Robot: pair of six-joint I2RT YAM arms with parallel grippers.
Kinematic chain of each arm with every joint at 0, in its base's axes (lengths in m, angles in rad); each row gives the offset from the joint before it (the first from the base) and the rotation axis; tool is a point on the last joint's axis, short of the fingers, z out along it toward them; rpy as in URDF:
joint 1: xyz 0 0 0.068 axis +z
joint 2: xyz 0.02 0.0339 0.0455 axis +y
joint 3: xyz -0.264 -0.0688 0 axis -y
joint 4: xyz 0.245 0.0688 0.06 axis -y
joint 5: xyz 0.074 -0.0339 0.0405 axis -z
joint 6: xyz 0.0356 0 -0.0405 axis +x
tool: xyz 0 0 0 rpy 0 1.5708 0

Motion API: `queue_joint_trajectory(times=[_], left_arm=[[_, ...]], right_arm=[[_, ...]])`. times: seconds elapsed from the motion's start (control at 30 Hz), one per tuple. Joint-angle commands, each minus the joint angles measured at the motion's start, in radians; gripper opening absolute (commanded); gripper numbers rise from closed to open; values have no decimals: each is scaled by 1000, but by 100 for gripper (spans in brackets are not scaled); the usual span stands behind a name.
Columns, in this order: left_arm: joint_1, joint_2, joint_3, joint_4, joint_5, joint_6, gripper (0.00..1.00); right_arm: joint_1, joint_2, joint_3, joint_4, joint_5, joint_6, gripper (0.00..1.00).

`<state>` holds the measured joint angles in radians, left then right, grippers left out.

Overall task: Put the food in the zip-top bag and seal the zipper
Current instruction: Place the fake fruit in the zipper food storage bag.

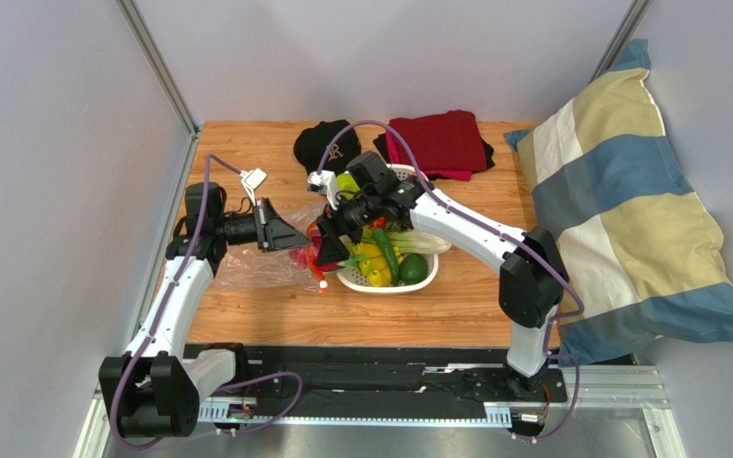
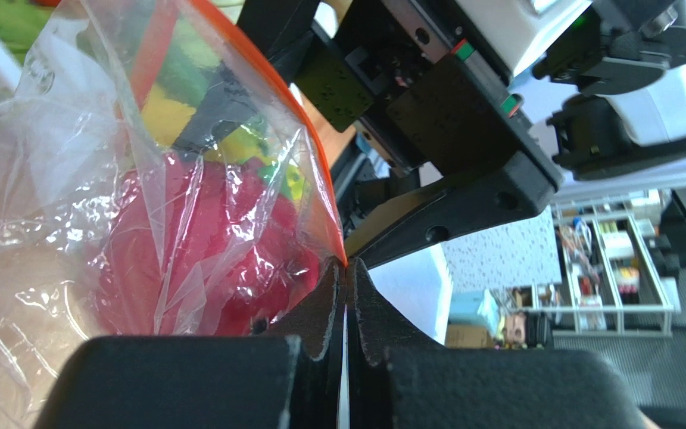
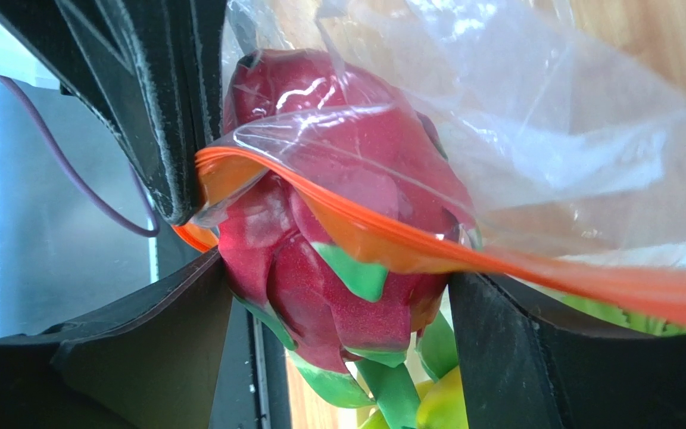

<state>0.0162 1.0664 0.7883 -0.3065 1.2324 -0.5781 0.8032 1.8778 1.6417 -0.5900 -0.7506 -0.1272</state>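
The left claw [image 2: 347,268] pinched shut on one crinkly clear bag [image 1: 258,269] at its orange-red zipper [image 3: 517,268], while the right claw [image 1: 327,243] gripped one pink, green-tipped dragon fruit [image 3: 338,170] halfway through the bag's mouth, beside one white basket [image 1: 372,284].

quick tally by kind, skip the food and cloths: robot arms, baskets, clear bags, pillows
robot arms: 2
white basket: 1
clear bag: 1
pillow: 1
total: 5
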Motion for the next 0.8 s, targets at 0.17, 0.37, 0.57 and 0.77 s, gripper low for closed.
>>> queue_joint_trajectory(times=[0.17,0.37,0.57,0.77], left_arm=[[-12,-71,14,23,176,64,0],[-13,-100,19,-22,203,116,0],[-13,-109,26,-28,222,132,0],[-12,-135,29,72,190,35,0]], right_arm=[[-5,-79,32,298,-18,263,30],[-30,4,55,511,-196,830,29],[-41,35,4,714,-176,1162,33],[-36,20,-57,750,-115,1288,45]])
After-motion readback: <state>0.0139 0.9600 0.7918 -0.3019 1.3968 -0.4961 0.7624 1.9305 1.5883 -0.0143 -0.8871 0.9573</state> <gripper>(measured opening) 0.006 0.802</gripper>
